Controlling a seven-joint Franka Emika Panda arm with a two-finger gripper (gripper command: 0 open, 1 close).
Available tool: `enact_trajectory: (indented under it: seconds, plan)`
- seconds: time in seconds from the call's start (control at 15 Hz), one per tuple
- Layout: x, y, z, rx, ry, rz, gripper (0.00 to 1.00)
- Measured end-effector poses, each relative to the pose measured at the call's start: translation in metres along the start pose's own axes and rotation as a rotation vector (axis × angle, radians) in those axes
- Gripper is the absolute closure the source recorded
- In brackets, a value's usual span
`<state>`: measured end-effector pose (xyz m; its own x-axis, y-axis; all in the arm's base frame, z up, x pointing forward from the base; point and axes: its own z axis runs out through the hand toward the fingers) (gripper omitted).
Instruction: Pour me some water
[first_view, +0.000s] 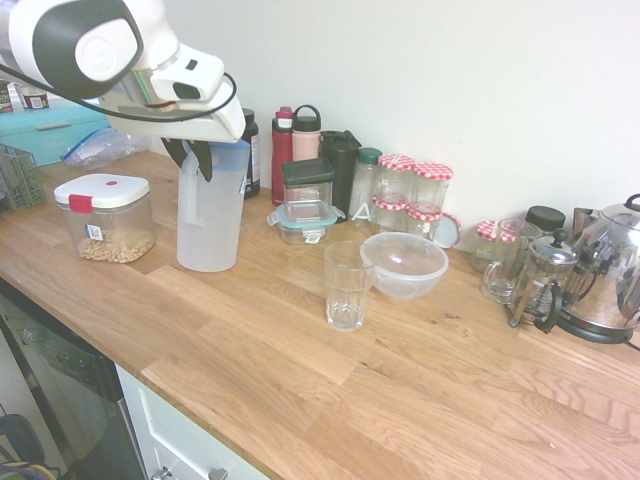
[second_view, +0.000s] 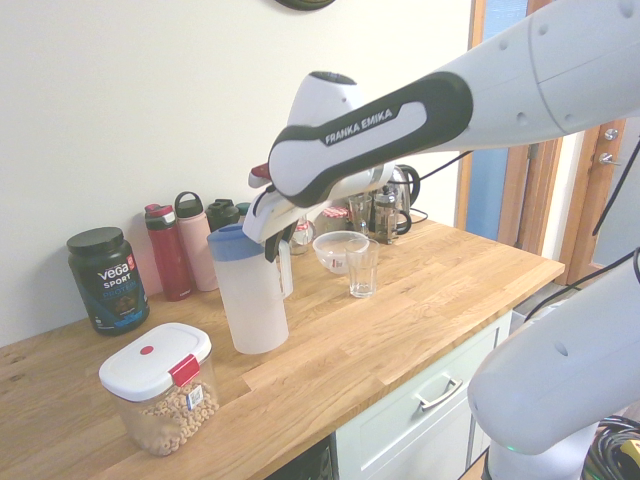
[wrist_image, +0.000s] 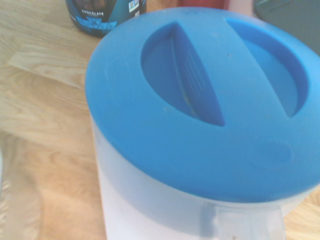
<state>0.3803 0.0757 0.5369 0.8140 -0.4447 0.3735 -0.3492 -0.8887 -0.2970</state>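
Note:
A tall translucent white pitcher (first_view: 212, 215) (second_view: 252, 300) with a blue lid (wrist_image: 210, 105) stands upright on the wooden counter. The water (first_view: 208, 245) shows faintly through its lower part. My gripper (first_view: 196, 160) (second_view: 272, 246) reaches down at the top of the pitcher's side handle (second_view: 287, 272) and is shut on it. An empty clear drinking glass (first_view: 347, 286) (second_view: 363, 268) stands a short way from the pitcher, toward the middle of the counter. The wrist view looks straight down on the blue lid, with the handle at the picture's lower edge.
A clear bowl (first_view: 404, 264) (second_view: 340, 250) sits just behind the glass. A lidded cereal box (first_view: 104, 217) (second_view: 160, 388) stands on the pitcher's other side. Bottles and jars (first_view: 300, 140) line the wall, with a black tub (second_view: 107, 280). A coffee press (first_view: 540, 285) and kettle (first_view: 610, 270) stand further along.

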Motion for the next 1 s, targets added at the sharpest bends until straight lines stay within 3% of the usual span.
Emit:
enact_trajectory:
  seconds: [0.2, 0.4, 0.8, 1.0]
  plan:
    - [-0.002, 0.025, -0.052, 0.023, -0.033, -0.096, 1.00]
    - [0.006, 0.063, -0.082, 0.026, -0.080, -0.262, 1.00]
    - [0.036, 0.144, -0.097, 0.029, -0.165, -0.558, 1.00]
    - [0.049, 0.215, -0.114, 0.037, -0.216, -0.684, 1.00]
